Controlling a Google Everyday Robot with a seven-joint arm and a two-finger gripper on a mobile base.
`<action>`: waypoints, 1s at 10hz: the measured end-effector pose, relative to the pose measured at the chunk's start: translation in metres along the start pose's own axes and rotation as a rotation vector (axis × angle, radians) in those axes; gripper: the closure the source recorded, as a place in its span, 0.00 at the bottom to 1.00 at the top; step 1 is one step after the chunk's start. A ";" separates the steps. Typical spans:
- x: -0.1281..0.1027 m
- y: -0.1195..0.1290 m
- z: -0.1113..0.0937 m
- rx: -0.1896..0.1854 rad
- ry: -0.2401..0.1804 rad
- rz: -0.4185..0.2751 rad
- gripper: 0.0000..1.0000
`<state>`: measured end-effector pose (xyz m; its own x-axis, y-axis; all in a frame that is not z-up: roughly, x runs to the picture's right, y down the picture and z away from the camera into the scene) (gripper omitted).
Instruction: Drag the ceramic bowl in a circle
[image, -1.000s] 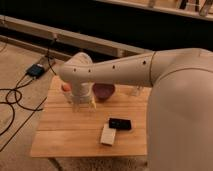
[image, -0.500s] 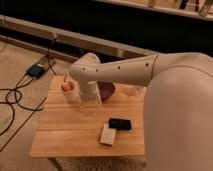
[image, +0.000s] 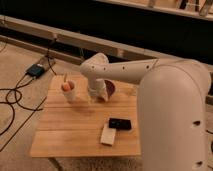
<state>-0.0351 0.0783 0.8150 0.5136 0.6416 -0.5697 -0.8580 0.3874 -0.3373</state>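
The ceramic bowl (image: 112, 88) is dark maroon and glossy. It sits at the far middle of the wooden table (image: 75, 132), partly hidden by my arm. My gripper (image: 98, 95) hangs down from the white wrist at the bowl's left edge, between the bowl and the white cup (image: 69, 92). Whether it touches the bowl is hidden.
The white cup holds an orange thing (image: 65, 86) and stands left of the gripper. A black flat object (image: 120, 123) and a white block (image: 108, 135) lie near the table's front right. Cables and a black box (image: 36, 70) lie on the floor to the left.
My wrist and gripper have moved right, away from the cup and toward the bowl. The bowl has not moved. The cup, black object and white block have not moved.
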 end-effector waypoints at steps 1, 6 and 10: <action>-0.003 -0.005 0.003 0.010 0.008 -0.056 0.35; -0.034 -0.035 0.018 0.123 -0.003 -0.307 0.35; -0.046 -0.042 0.036 0.134 -0.011 -0.412 0.35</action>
<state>-0.0223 0.0561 0.8820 0.8136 0.4219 -0.4000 -0.5737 0.6943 -0.4345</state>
